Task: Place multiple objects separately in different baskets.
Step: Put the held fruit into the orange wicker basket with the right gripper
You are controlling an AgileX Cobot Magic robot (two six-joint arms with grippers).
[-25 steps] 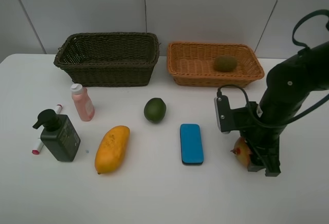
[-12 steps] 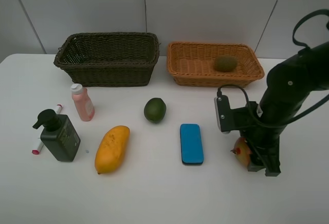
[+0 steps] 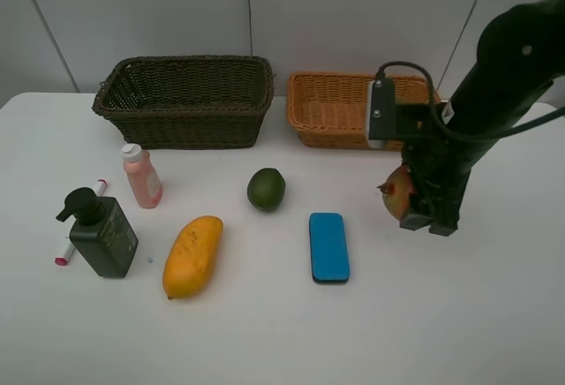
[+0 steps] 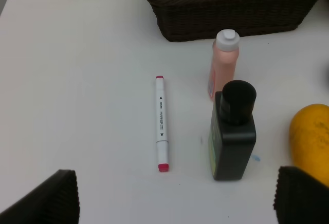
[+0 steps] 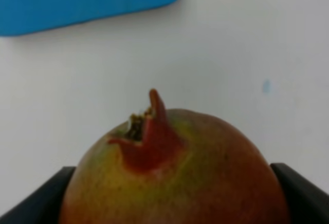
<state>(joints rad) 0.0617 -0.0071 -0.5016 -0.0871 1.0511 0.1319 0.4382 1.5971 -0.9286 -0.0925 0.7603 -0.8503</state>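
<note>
**Holding the red-green fruit just short of the orange-tan basket**

We see the right arm point(image 3: 499, 76) reaching across the front of the orange-tan basket point(image 3: 327, 111). Its right gripper point(image 3: 417, 213) is clamped on the red-green fruit point(image 3: 395, 192). The fruit hangs clear of the table point(image 3: 265, 341), just in front of that basket's near wall. We judge it is held high so it can pass over the rim.

The dark basket point(image 3: 185, 102) sits just left of the orange-tan basket, offering a second destination. Well in front and to the left of the orange-tan basket lie the other objects:
- yellow mango point(image 3: 192, 255)
- pump bottle point(image 3: 101, 235)
- blue eraser point(image 3: 328, 246)
- pink bottle point(image 3: 141, 177)
- lime point(image 3: 266, 189)
- marker point(image 4: 161, 124)

Most lie apart from one another, which leaves room for fingers.

The left gripper point(image 4: 177, 198) hovers far left of the orange-tan basket, jaws spread wide and empty, over the marker and pump bottle.

The arm and its wrist camera box point(image 3: 381, 111) cover the right part of the orange-tan basket's inside, so we cannot tell what lies there. In the right wrist view the fruit fills the lower middle of the frame and is slightly soft. Its crown looks like a pomegranate's, and only the corners of the fingers show. From above, the pump bottle hides most of the marker.
</note>
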